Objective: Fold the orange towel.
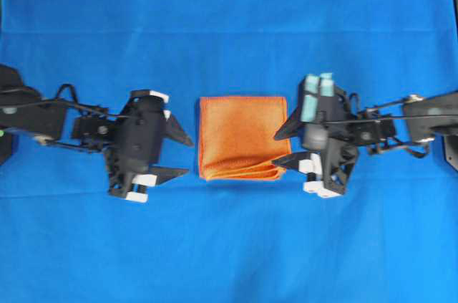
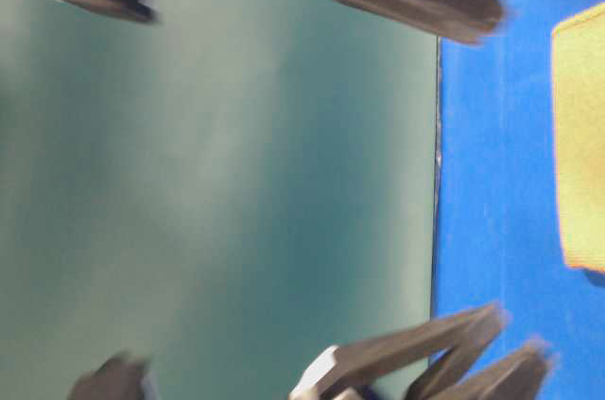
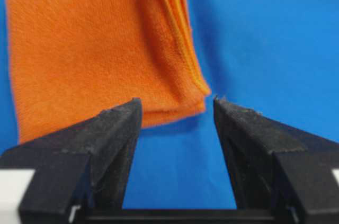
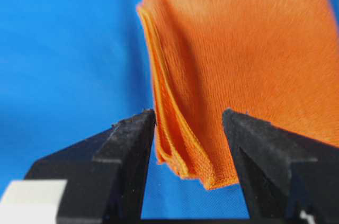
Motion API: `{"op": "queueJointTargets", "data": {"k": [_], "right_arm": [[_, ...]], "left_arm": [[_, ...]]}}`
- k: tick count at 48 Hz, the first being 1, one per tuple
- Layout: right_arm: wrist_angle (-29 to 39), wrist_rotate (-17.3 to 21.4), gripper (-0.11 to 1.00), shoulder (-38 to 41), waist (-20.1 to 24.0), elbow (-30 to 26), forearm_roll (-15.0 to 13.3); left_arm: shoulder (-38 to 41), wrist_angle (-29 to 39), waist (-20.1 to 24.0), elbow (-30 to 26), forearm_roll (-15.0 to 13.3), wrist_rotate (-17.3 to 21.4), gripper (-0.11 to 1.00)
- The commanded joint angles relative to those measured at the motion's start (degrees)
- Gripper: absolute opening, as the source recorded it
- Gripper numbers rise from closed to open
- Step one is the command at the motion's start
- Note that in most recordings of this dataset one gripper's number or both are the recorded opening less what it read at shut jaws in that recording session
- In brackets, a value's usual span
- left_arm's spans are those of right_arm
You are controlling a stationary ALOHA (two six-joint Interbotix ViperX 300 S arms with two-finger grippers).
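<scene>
On the blue cloth-covered table (image 1: 229, 38), folded orange terry-cloth towel (image 1: 242, 137) lying flat, layered edges at its near side. Left gripper (image 1: 184, 155) beside it, jaws spread, empty. Right gripper (image 1: 281, 147) over its corner, spread, empty.

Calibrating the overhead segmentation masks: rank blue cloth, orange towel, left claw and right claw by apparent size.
1. Blue fabric table cover
2. Folded orange terry towel
3. Left claw and right claw: black, look alike, unranked.
</scene>
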Motion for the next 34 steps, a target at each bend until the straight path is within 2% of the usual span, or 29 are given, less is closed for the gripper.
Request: {"op": "queueJointTargets", "data": {"k": [1,8,15,24,34], "right_arm": [[1.1,-0.3,0.58,-4.6,0.2,0.0,-0.4],[1.2,-0.4,0.58,-11.7,0.3,3.3,-2.4],[1.1,-0.4,0.58,-20.1,0.2,7.9,-3.2],[0.4,-0.4,0.58,-31.7,0.2,14.2,-5.1],[-4.8,-0.4,0.58,-43.9,0.0,23.0,-6.7]], "left_arm": [[-5.6,-0.3,-0.4,1.1,0.0,0.0,0.49],[-13.4,-2.6,-0.4,6.3,0.0,-0.2,0.49],[-23.6,-6.3,-0.4,12.9,0.0,-0.2,0.49],[-36.8,-6.4,-0.4,19.7,0.0,-0.2,0.49],[-48.2,-4.7,-0.4,25.6,0.0,-0.5,0.49]]}}
